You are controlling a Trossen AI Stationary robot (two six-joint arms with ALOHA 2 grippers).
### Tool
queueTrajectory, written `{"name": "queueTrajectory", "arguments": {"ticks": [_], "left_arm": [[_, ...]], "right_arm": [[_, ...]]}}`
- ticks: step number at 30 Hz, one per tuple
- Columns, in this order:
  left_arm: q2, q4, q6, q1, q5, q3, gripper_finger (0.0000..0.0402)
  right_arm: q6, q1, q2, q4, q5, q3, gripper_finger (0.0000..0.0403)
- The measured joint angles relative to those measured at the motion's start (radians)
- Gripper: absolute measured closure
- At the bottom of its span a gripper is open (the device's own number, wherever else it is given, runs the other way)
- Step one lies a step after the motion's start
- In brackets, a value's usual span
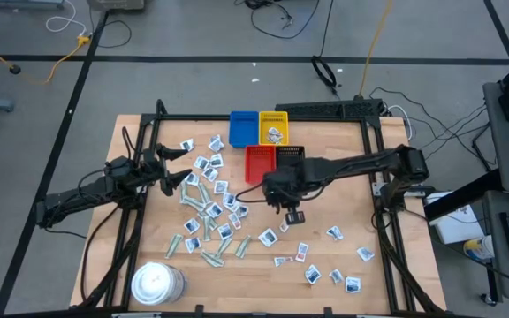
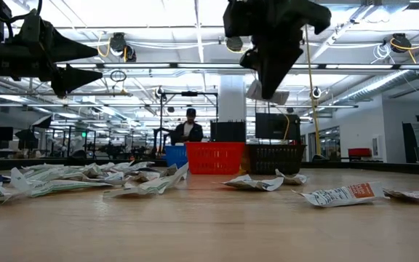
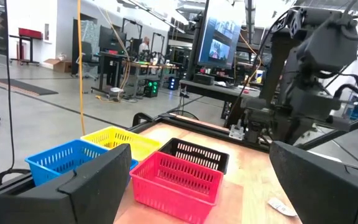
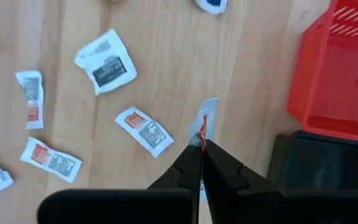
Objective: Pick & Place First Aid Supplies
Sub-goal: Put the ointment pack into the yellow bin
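Above the wooden table (image 1: 343, 212), the right gripper (image 4: 202, 144) pinches a white packet (image 4: 207, 118), red tray (image 4: 340, 68) just beside it, while the left gripper (image 3: 201, 186) hangs spread.

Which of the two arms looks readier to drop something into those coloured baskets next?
The right. Its tool is shut on a packet above the table, beside the red tray. The left tool is open and holds nothing.
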Motion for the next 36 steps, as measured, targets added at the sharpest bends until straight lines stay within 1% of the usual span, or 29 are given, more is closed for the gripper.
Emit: {"name": "queueTrajectory", "arguments": {"ticks": [4,8,20,26,32,36], "left_arm": [[0.0,0.0,0.0,0.0,0.0,0.0,0.0011],[0.0,0.0,0.0,0.0,0.0,0.0,0.0011],[0.0,0.0,0.0,0.0,0.0,0.0,0.0011],[0.0,0.0,0.0,0.0,0.0,0.0,0.0011],[0.0,0.0,0.0,0.0,0.0,0.0,0.0011],[0.0,0.0,0.0,0.0,0.0,0.0,0.0011]], "right_arm": [[0.001,-0.025,0.0,-0.007,0.002,-0.001,0.0401],[0.002,-0.09,-0.001,-0.003,0.005,-0.001,0.0401],[-0.018,-0.414,-0.001,0.008,0.009,-0.001,0.0402],[-0.03,-0.549,-0.001,0.027,0.009,-0.001,0.0402],[-0.052,-0.642,-0.001,0.027,0.009,-0.001,0.0402],[-0.095,-0.662,0.007,0.072,0.009,0.0,0.0402]]}}
